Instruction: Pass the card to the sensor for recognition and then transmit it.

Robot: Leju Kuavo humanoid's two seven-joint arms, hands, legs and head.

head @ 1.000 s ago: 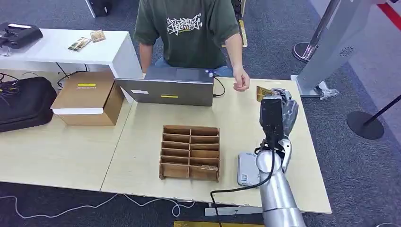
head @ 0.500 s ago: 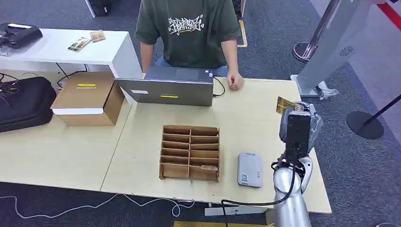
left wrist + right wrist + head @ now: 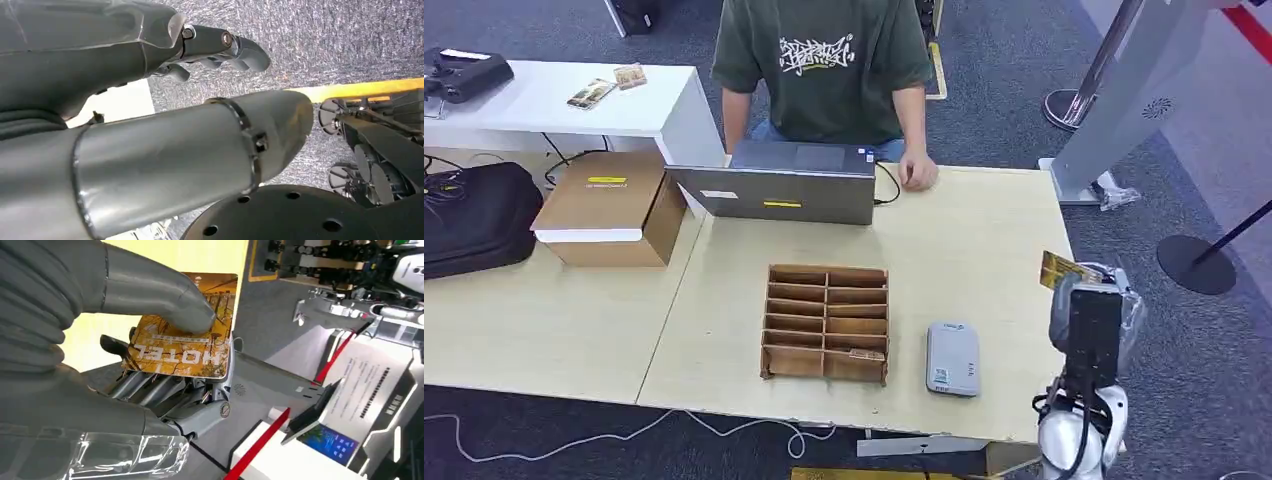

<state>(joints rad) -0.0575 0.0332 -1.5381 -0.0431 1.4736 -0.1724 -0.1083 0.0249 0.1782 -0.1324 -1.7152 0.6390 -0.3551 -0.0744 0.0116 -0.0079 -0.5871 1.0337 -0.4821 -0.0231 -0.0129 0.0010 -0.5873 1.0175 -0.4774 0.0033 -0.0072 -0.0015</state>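
My right hand (image 3: pixel 1096 310) is raised just off the table's right edge and pinches an orange hotel card (image 3: pixel 1064 270). In the right wrist view the thumb (image 3: pixel 165 300) presses the card (image 3: pixel 185 347) against the fingers below it. The sensor, a flat grey card reader (image 3: pixel 952 358), lies on the light wood table (image 3: pixel 984 250) near its front edge, to the left of my hand and apart from it. My left hand (image 3: pixel 220 45) hangs over the carpet with its fingers loosely extended and nothing in them.
A person in a green shirt (image 3: pixel 824 60) sits behind a grey laptop (image 3: pixel 784 185), one hand (image 3: pixel 918 174) resting on the table. A wooden slotted organizer (image 3: pixel 827 322) stands left of the reader. A cardboard box (image 3: pixel 609 205) and black bag (image 3: pixel 474 215) lie far left.
My right hand has carried the card to the right and back toward me, from over the table's far part to beside its right edge. The person's hand settled by the laptop.
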